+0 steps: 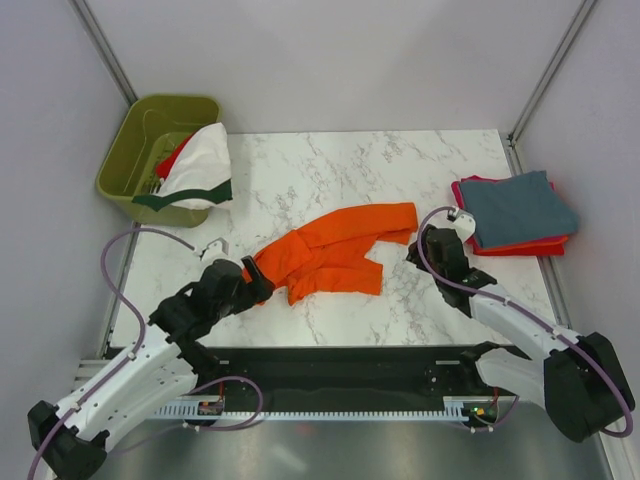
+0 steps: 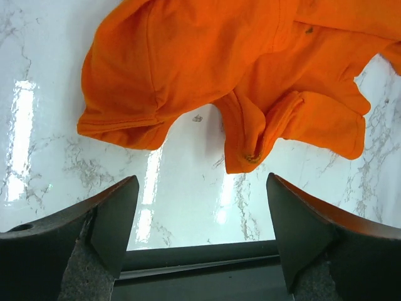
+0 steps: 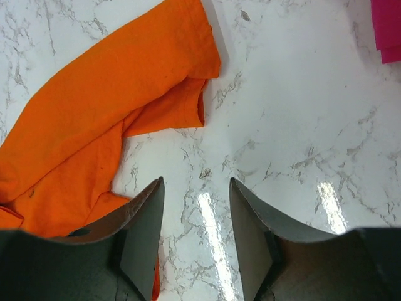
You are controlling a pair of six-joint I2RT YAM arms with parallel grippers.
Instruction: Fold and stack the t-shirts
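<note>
A crumpled orange t-shirt (image 1: pixel 335 252) lies in the middle of the marble table; it also shows in the left wrist view (image 2: pixel 225 69) and the right wrist view (image 3: pixel 106 119). A folded stack sits at the right: a slate blue-grey t-shirt (image 1: pixel 518 207) on top of red and magenta ones (image 1: pixel 520 247). A white t-shirt with dark green trim (image 1: pixel 198 165) hangs over the bin's rim. My left gripper (image 1: pixel 262 282) is open and empty at the shirt's left end (image 2: pixel 200 194). My right gripper (image 1: pixel 415 250) is open and empty beside the shirt's right end (image 3: pixel 195 188).
An olive-green plastic bin (image 1: pixel 135 150) stands at the back left with red cloth (image 1: pixel 172 158) inside. Grey walls close in the table on three sides. The table's near edge runs along a black rail (image 1: pixel 340 365) between the arm bases.
</note>
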